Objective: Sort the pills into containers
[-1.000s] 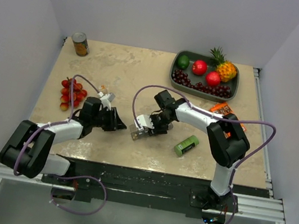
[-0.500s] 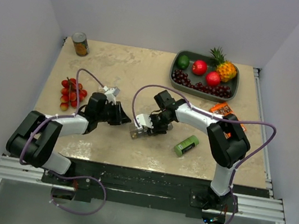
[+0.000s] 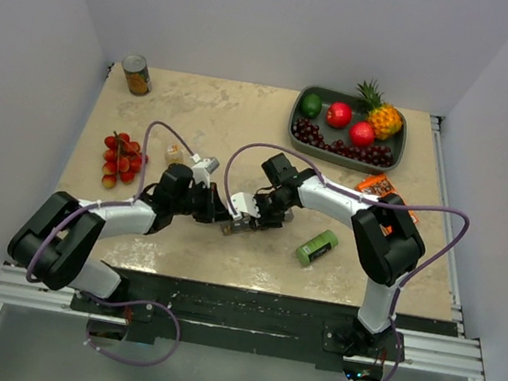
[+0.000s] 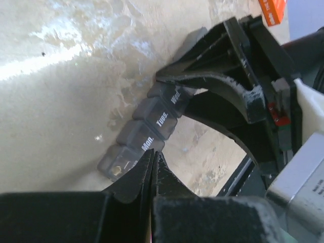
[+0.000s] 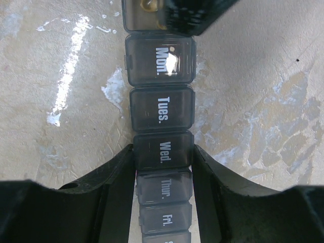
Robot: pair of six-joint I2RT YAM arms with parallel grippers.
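Note:
The containers (image 3: 232, 225) are a grey strip of lidded day compartments lying on the table. My right gripper (image 5: 162, 157) is shut on the strip (image 5: 161, 114), with its fingers clamped on the sides of the "Wed." compartment. My left gripper (image 4: 154, 153) is shut, and its tips hover above the strip (image 4: 152, 119) by the "Mon." lid. One amber pill (image 4: 117, 170) shows inside the end compartment beyond "Mon."; it also shows in the right wrist view (image 5: 148, 5). In the top view, my left gripper (image 3: 222, 214) and right gripper (image 3: 252, 217) meet at the strip.
A small clear bottle (image 3: 175, 152) lies behind my left arm. Cherry tomatoes (image 3: 121, 158) sit at the left and a can (image 3: 137, 74) at the far left corner. The fruit tray (image 3: 295, 131) is far right. A green cylinder (image 3: 317, 247) and an orange packet (image 3: 377, 186) lie by the right arm.
My left arm has moved a little to the right, and its shut tips now hover above the strip's end. The right gripper and the strip have stayed put.

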